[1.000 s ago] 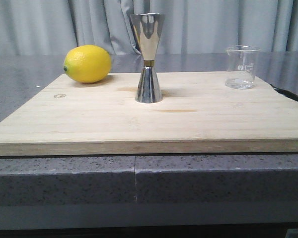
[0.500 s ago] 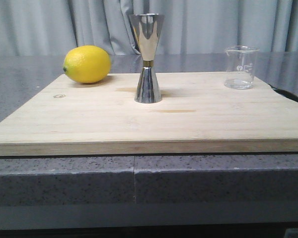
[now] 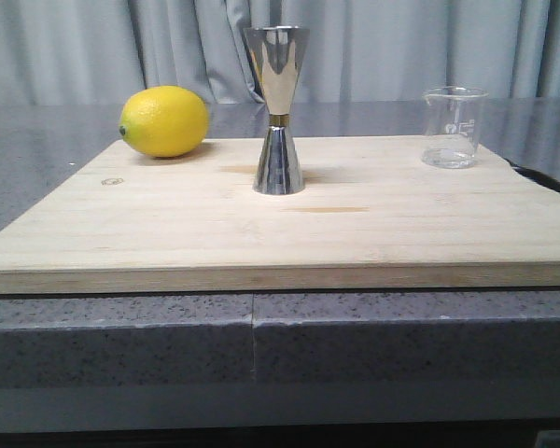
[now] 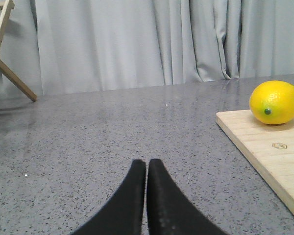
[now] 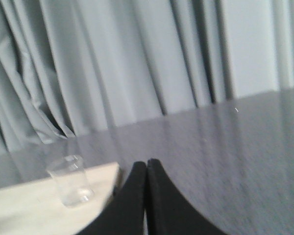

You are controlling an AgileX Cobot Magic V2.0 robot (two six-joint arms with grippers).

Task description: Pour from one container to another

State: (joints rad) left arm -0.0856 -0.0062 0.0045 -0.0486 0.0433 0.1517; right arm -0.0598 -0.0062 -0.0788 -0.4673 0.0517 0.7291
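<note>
The whole front view has shifted slightly; lemon [image 3: 164, 120], jigger [image 3: 278, 110] and beaker [image 3: 453, 126] barely moved.

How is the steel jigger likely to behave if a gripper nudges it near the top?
The jigger looks apt to tip: it stands tall on a narrow base, with a wide cone on top and a thin waist. Its polished steel probably makes it slippery to grip. Standing on the flat wooden board, it may slide before toppling if pushed low.

Front camera sits low, near the cutting board [image 3: 280, 219], facing the curtain [image 3: 93, 47]. 2 wrist cameras skim the countertop [image 4: 88, 132]; left shares the lemon [image 4: 275, 102], right the beaker [image 5: 71, 180].
</note>
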